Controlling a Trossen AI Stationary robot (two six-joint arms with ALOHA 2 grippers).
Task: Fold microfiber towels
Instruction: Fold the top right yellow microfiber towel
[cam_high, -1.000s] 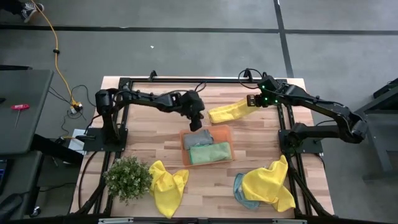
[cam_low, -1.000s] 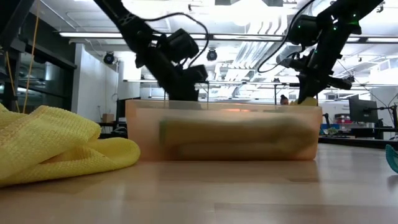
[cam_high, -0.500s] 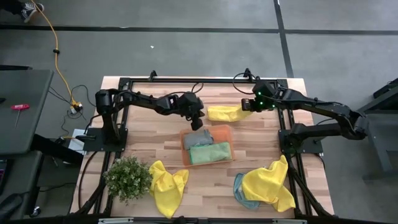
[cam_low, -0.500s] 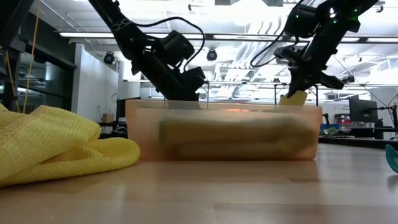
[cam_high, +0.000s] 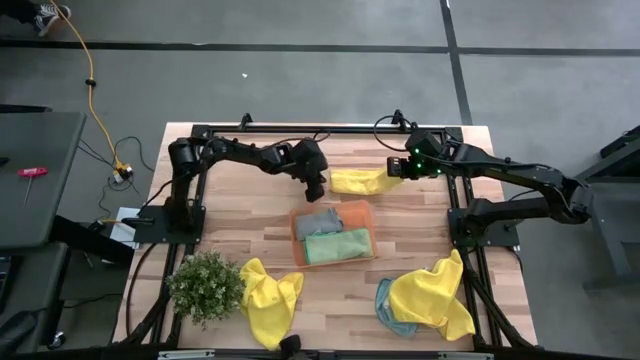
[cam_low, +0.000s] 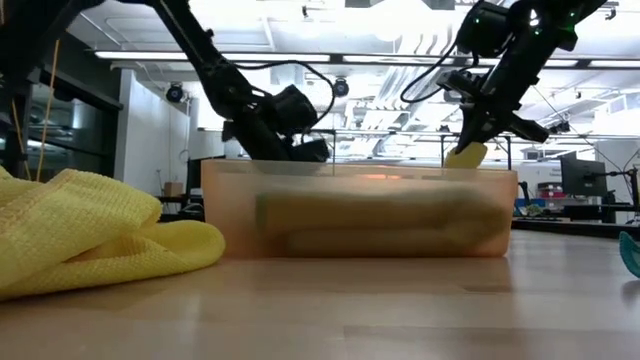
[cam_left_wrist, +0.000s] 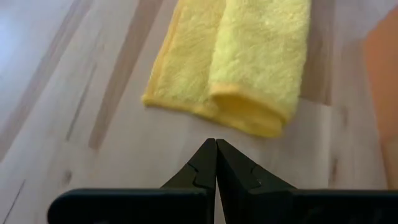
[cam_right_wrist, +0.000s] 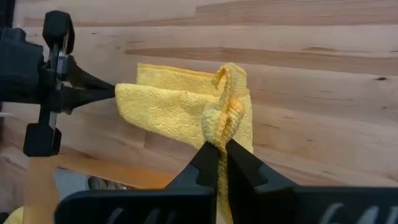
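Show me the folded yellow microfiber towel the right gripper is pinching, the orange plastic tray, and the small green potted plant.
Folded yellow microfiber towel (cam_high: 358, 181): high view, middle of the cloth.
Orange plastic tray (cam_high: 296, 240): high view, its left rim.
Small green potted plant (cam_high: 206, 285): high view, centre of the foliage.

Yellow towel (cam_low: 90, 235) cut off at left edge of low view, bin contents (cam_low: 380, 225) blurred behind orange tray wall (cam_low: 225, 215), teal towel (cam_low: 632, 252) cropped at right edge.

I'm looking down on a grey concrete floor (cam_high: 300, 80) crossed by dark seams, a yellow cable (cam_high: 88, 75) trailing left. At table level, long ceiling lights (cam_low: 330, 58) glare over a cluttered workshop behind.
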